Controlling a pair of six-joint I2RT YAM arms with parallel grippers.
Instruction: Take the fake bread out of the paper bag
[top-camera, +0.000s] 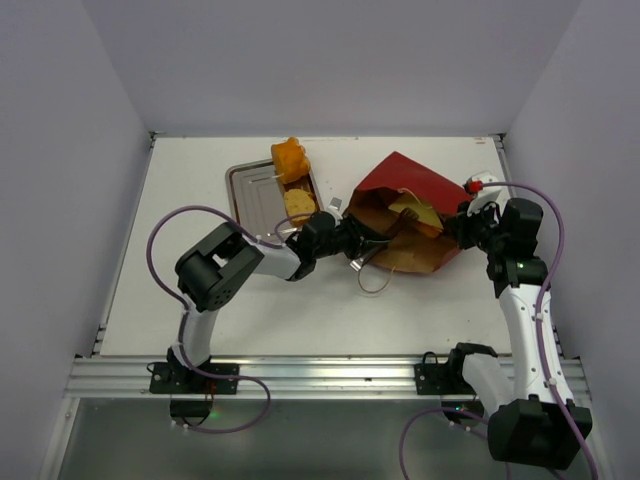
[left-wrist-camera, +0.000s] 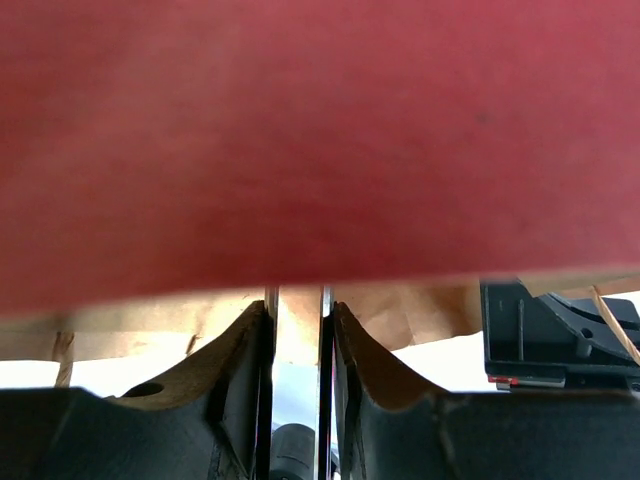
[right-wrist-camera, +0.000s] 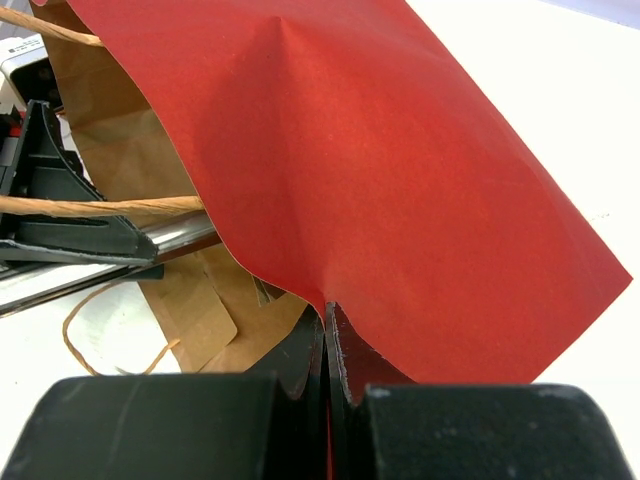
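Note:
The paper bag (top-camera: 400, 180) lies on its side, red outside and kraft inside, mouth facing the left arm. A pale yellow wedge of fake bread (top-camera: 410, 210) shows inside the mouth. My left gripper (top-camera: 358, 245) is at the mouth, under the red upper flap (left-wrist-camera: 320, 130). Its jaws (left-wrist-camera: 297, 300) stand a narrow gap apart with metal tongs held between them, and the tips show just clear of the flap. My right gripper (top-camera: 462, 228) is shut on the bag's red edge (right-wrist-camera: 400, 150), pinching it at its fingertips (right-wrist-camera: 327, 310).
A silver tray (top-camera: 250, 195) at back left holds an orange-brown bun (top-camera: 290, 158) and a round slice (top-camera: 297, 205). A thin loop handle (top-camera: 375, 280) lies on the table in front of the bag. A small red-and-white object (top-camera: 480, 184) sits behind the right gripper.

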